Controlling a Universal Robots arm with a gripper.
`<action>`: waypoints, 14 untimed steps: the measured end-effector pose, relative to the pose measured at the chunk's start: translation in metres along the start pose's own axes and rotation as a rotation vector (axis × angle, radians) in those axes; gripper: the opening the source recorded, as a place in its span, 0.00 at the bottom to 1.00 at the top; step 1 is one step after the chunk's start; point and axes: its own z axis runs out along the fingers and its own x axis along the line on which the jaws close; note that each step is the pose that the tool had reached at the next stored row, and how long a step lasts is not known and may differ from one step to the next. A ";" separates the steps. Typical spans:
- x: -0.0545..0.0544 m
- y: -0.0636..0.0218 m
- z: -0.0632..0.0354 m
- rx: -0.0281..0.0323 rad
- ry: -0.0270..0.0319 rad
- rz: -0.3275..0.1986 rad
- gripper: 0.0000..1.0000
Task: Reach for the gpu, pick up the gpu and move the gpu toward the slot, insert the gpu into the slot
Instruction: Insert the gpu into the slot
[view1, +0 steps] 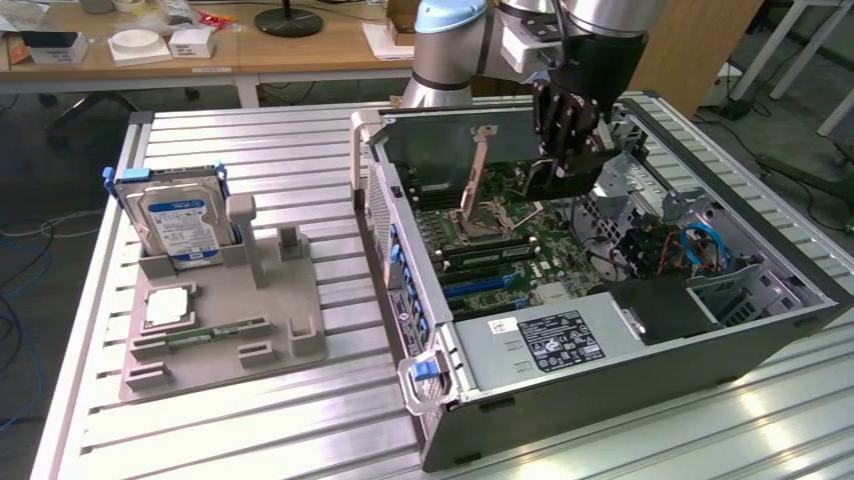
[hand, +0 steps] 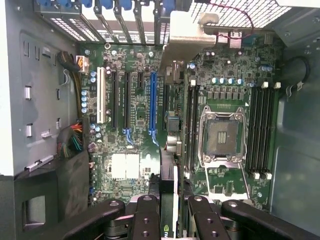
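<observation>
The gpu (view1: 566, 180) hangs inside the open computer case (view1: 747, 330), above the motherboard (view1: 514, 250), with my gripper (view1: 574, 150) shut on it. In the wrist view the gpu (hand: 168, 182) is seen edge-on between my two black fingers (hand: 146, 217), its pale metal bracket (hand: 189, 34) at the far end near the case's rear slot covers. My gripper (hand: 172, 212) holds the card over the board just beside the long blue slot (hand: 152, 100). The card's lower edge is above the board; whether it touches any slot cannot be told.
Black slots (hand: 120, 100) and a white slot (hand: 101, 95) lie beside the blue one. The CPU socket (hand: 222, 135) and memory slots (hand: 260, 130) sit on the other side. Outside the case, a grey fixture (view1: 220, 320) holds a blue-labelled hard drive (view1: 180, 220) and a memory stick (view1: 214, 330).
</observation>
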 end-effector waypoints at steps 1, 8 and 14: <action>0.000 0.0006 0.0000 0.0000 0.0000 0.000 0.27; 0.007 0.0027 0.0003 -0.0001 0.0001 -0.002 0.27; 0.008 0.0040 0.0009 -0.0001 -0.0003 -0.007 0.27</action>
